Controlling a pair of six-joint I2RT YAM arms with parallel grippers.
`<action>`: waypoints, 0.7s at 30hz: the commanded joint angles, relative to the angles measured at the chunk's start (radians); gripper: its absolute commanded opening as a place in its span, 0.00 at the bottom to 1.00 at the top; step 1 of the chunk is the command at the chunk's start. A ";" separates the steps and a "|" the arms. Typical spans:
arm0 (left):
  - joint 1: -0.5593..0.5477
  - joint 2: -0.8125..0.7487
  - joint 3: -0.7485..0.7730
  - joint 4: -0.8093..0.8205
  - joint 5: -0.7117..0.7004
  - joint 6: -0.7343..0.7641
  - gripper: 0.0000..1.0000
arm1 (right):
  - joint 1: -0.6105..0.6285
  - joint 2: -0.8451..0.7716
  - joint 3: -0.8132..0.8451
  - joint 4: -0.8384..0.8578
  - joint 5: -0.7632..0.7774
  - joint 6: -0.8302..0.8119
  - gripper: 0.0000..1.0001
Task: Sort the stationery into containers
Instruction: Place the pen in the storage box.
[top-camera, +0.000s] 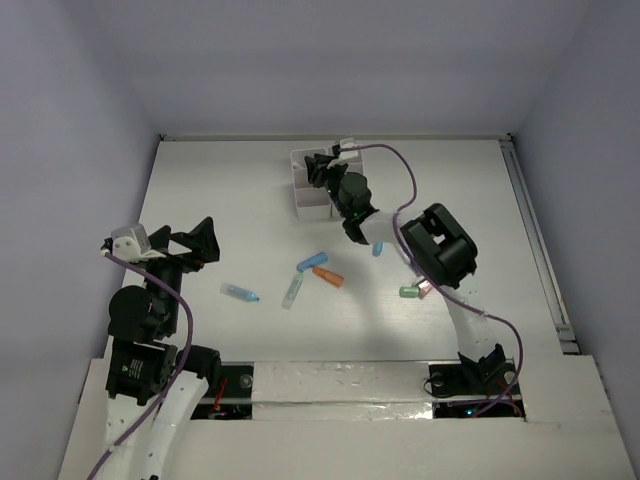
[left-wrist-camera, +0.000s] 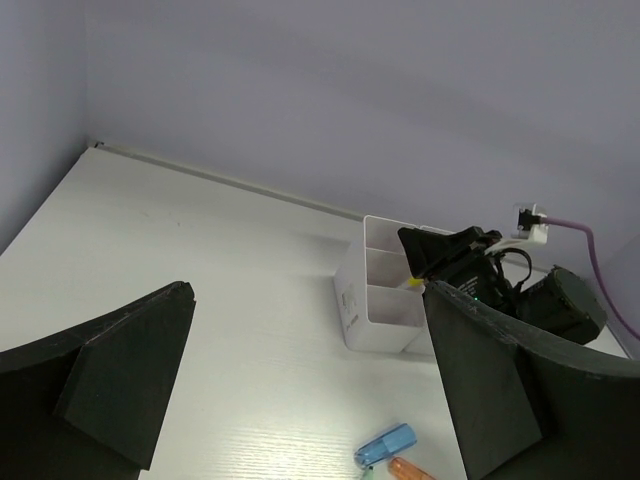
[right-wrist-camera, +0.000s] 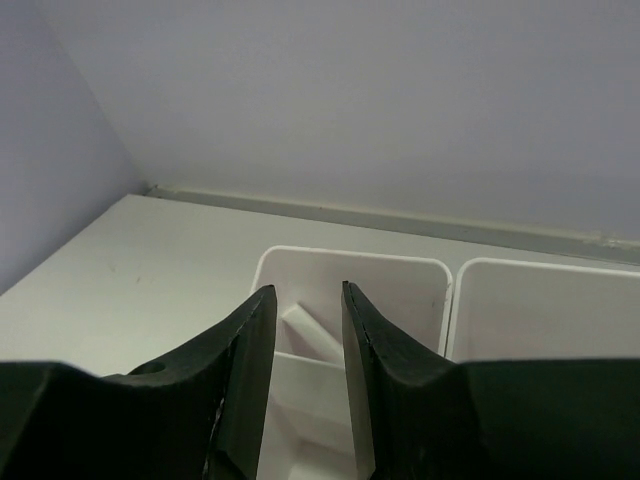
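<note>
The white containers (top-camera: 303, 190) stand at the back middle of the table. My right gripper (top-camera: 322, 170) hangs over them, its jaws parted (right-wrist-camera: 306, 290) above a compartment (right-wrist-camera: 350, 253). A thin white pen (right-wrist-camera: 312, 335) leans inside that compartment, touching neither finger. On the table lie a blue marker (top-camera: 312, 262), an orange marker (top-camera: 328, 277), a pale-green marker (top-camera: 292, 291) and another blue one (top-camera: 240, 293). My left gripper (top-camera: 207, 243) is wide open and empty (left-wrist-camera: 308, 300), hovering left of the markers.
A small blue eraser (top-camera: 377, 249) lies beside the right arm, and green (top-camera: 408, 292) and pink (top-camera: 424, 290) erasers lie close under its elbow. Grey walls enclose the table on three sides. A purple cable (top-camera: 400, 165) loops over the right arm.
</note>
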 joint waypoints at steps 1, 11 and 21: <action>0.014 0.001 0.014 0.056 0.016 0.005 0.99 | -0.001 -0.147 -0.038 0.027 -0.047 -0.005 0.39; 0.014 -0.001 0.013 0.054 0.017 -0.001 0.99 | 0.019 -0.368 -0.104 -0.417 -0.281 0.016 0.30; 0.014 0.021 0.014 0.054 0.028 -0.010 0.99 | 0.140 -0.554 -0.206 -0.815 -0.461 -0.068 0.22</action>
